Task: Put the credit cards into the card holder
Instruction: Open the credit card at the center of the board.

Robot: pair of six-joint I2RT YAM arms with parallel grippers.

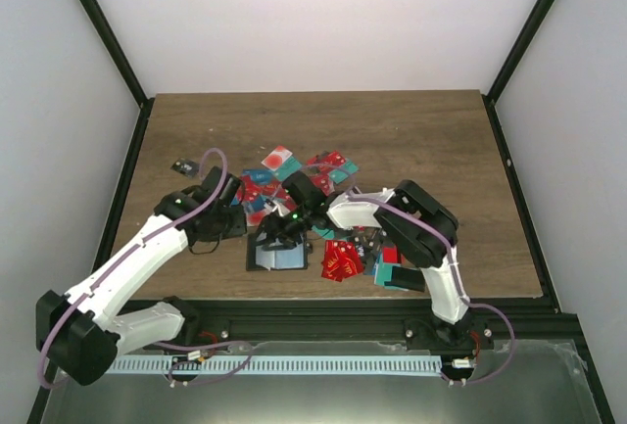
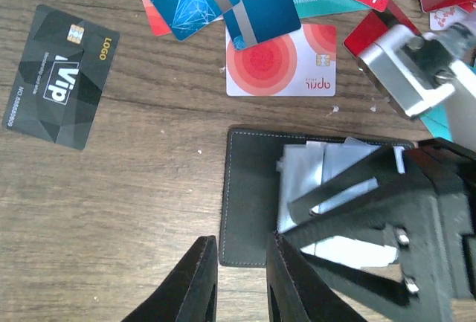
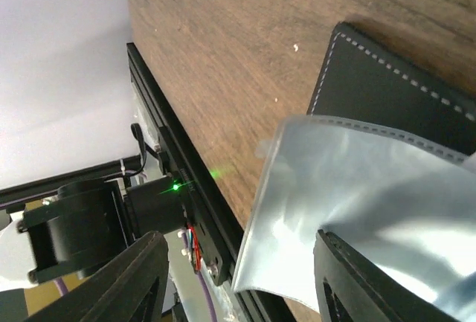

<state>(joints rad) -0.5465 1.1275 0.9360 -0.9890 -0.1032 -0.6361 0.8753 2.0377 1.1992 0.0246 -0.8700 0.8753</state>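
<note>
Beneath right hand (image 3: 239,242), card holder (image 3: 394,91), clear pocket (image 3: 357,188) lifted, unclear from above

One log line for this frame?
left gripper: slightly open, over card holder corner | right gripper: open, at its clear pockets | credit cards: loose on table

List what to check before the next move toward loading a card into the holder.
1. The card holder lies open on the table: ok.
2. Its clear pockets are exposed: ok.
3. The left fingers are open and empty at the holder's near edge: ok.
4. The right fingers hold a card: not ok; they are open, with only pocket film between them.
5. The white-pink card lies flat just beyond the holder: ok.
6. A pocket mouth is spread wide enough for a card: cannot tell.
</note>
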